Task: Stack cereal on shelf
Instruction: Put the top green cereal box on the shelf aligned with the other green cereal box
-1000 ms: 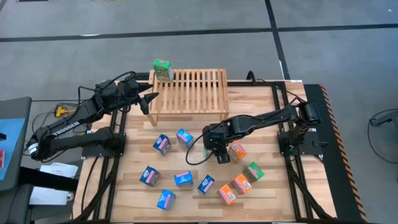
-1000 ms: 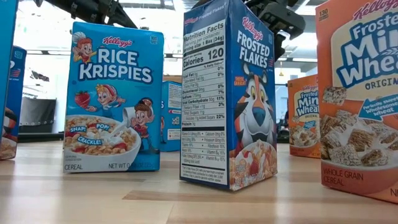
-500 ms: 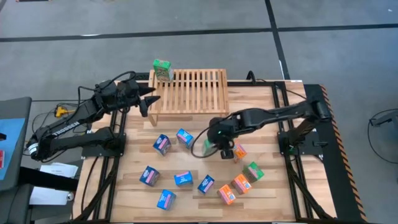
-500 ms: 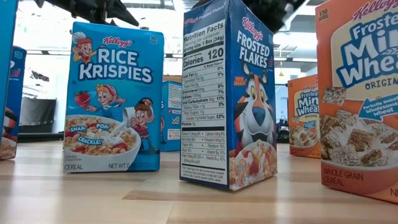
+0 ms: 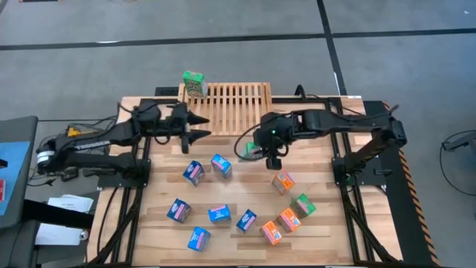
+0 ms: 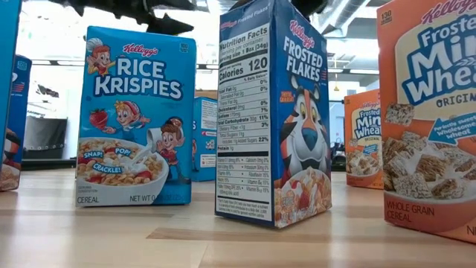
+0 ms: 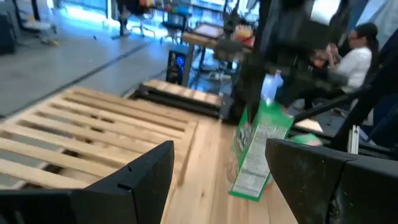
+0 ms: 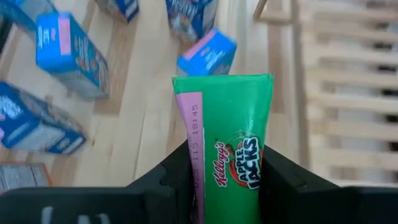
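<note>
Green cereal box (image 8: 227,155) sits clamped between right tool (image 8: 214,177) fingers.

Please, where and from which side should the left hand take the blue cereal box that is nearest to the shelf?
Come straight down from above and close on the upper part of the blue box, across its thin side. It seems to stand upright, turned askew, so the left hand, open now, should rotate to match. The right hand is busy holding a green box.
</note>
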